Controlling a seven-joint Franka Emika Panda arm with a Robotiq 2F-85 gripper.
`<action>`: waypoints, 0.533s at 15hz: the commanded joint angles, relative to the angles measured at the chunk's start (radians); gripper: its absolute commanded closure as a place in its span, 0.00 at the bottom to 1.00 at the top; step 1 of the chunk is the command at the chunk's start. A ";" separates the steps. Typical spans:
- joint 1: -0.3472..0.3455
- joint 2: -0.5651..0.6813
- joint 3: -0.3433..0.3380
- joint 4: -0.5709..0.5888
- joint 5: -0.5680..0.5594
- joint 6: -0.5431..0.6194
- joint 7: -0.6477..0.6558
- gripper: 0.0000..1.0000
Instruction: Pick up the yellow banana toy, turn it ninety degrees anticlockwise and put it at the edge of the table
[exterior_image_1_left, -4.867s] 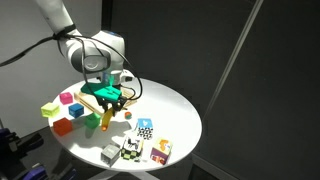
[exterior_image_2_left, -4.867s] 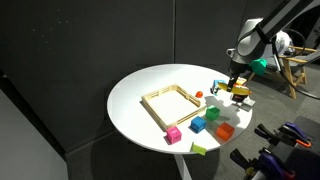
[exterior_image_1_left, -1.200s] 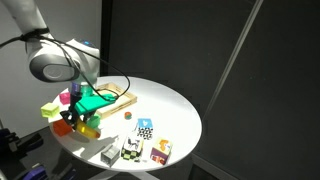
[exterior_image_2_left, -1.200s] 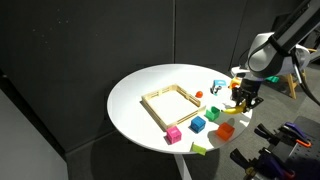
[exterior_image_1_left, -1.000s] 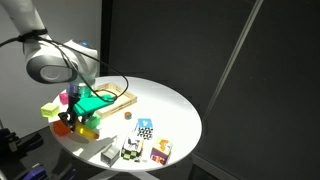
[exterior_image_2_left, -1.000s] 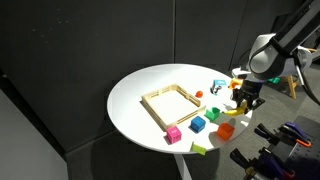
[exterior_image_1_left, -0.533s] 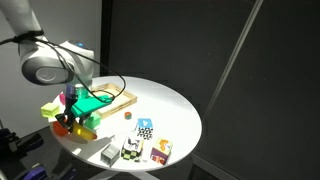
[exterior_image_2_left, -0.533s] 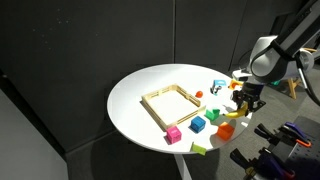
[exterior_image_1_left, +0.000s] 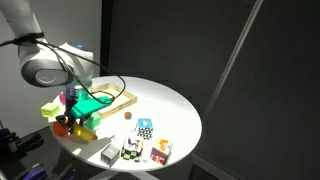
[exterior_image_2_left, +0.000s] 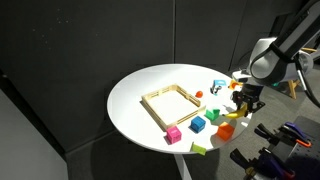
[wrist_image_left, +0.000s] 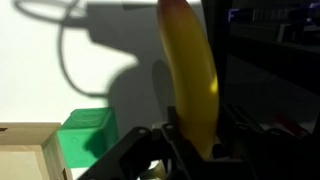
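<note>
**Pinching the Banana at the Table's Rim**

Clamped on the banana (wrist_image_left: 195, 80): gripper (wrist_image_left: 192, 142), jaws pressed against the toy's near end, as seen from the wrist. Runs lengthwise away from the jaws toward the top of that view, pale yellow and slightly curved. Lies along the line where the white table (wrist_image_left: 50, 70) gives way to darkness on the right. Not resting on the tabletop but held above it. To the left of the gripper, near it, a green block (wrist_image_left: 88, 140). Beyond that, in the bottom corner, a bit of the wooden frame (wrist_image_left: 25, 150). Across the white top, a grey shadow of gripper and cable.

In an exterior view, gripper (exterior_image_2_left: 243, 104) low over the table's rim, at the edge of a cluster of toys. Near it there, a red block (exterior_image_2_left: 225, 131) toward the camera. Further in, the green block (exterior_image_2_left: 212, 114) and a blue block (exterior_image_2_left: 198, 125). Past those, a pink block (exterior_image_2_left: 173, 134) close to a corner of the frame (exterior_image_2_left: 175, 103), open and square near the table's middle.

In an exterior view, arm (exterior_image_1_left: 45, 65) bent down over the cluster. Well apart, along the near rim, a grey-white block (exterior_image_1_left: 110, 154) and patterned blocks (exterior_image_1_left: 145, 128).
</note>
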 joint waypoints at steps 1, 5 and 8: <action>-0.007 0.015 -0.003 0.007 -0.010 0.025 -0.004 0.84; -0.012 0.028 0.001 0.011 -0.013 0.030 -0.001 0.84; -0.014 0.031 0.003 0.013 -0.013 0.032 0.002 0.84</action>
